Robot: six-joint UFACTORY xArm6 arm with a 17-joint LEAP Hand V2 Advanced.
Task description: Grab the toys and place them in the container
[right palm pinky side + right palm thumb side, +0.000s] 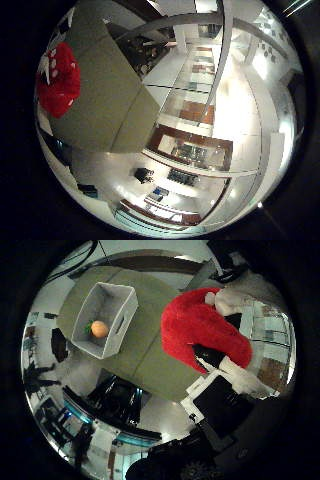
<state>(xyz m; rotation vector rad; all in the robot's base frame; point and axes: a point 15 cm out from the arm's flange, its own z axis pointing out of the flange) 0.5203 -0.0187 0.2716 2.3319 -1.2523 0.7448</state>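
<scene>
Thumb-side palm view shows fingers (pixel 220 395) curled around a red plush toy (pixel 200 330) above the table (pixel 145 360).

My hand (pixel 220 365) hangs in the air, its white and black fingers (pixel 240 380) curled around a red plush toy (pixel 200 330).

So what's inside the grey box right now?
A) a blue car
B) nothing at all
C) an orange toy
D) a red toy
C: the thumb side view shows an orange toy lying in the box on the green table, while the red toy is up by the hand, outside the box.
</scene>
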